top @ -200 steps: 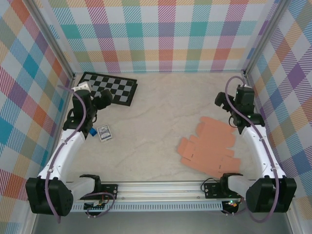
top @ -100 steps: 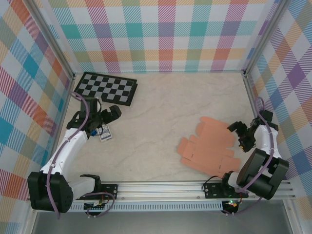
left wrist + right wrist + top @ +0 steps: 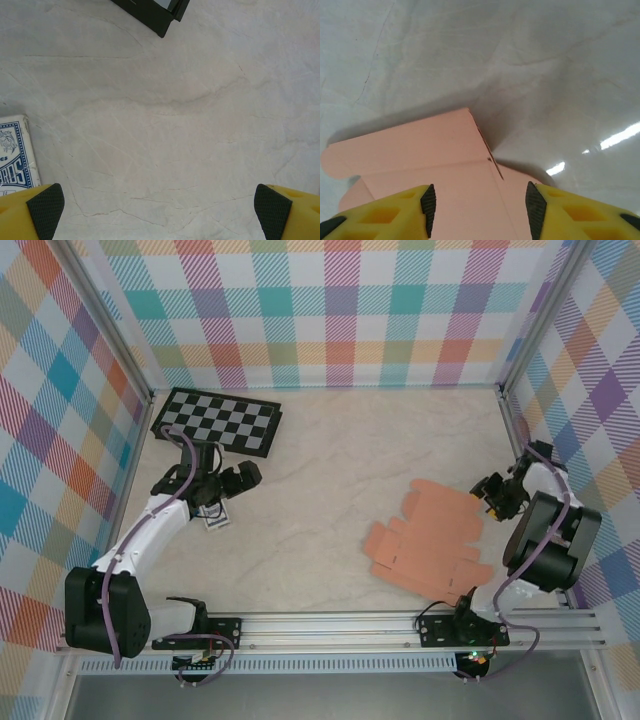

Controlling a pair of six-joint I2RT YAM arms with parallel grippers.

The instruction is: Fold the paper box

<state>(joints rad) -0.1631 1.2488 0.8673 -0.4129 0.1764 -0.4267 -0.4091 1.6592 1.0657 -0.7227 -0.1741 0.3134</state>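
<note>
The paper box (image 3: pixel 430 540) is a flat salmon-orange die-cut sheet with flaps, lying on the marble table at the front right. My right gripper (image 3: pixel 490 495) hovers low at the sheet's far right edge. In the right wrist view its jaws (image 3: pixel 481 210) stand partly apart over a creased flap of the paper box (image 3: pixel 420 150), with neither pad touching the card. My left gripper (image 3: pixel 240 477) is wide open over bare table on the left; its fingertips (image 3: pixel 45 207) sit at the bottom corners of the left wrist view.
A black-and-grey checkerboard (image 3: pixel 220 420) lies at the back left, its corner (image 3: pixel 155 12) showing in the left wrist view. A blue playing-card pack (image 3: pixel 215 520) lies under the left arm, its edge (image 3: pixel 15 150) beside the left finger. Plaid walls enclose the table.
The right arm has folded down from the back right to the sheet's right edge, and its jaws have narrowed. The left gripper has shifted right and nearer, past the card pack.
</note>
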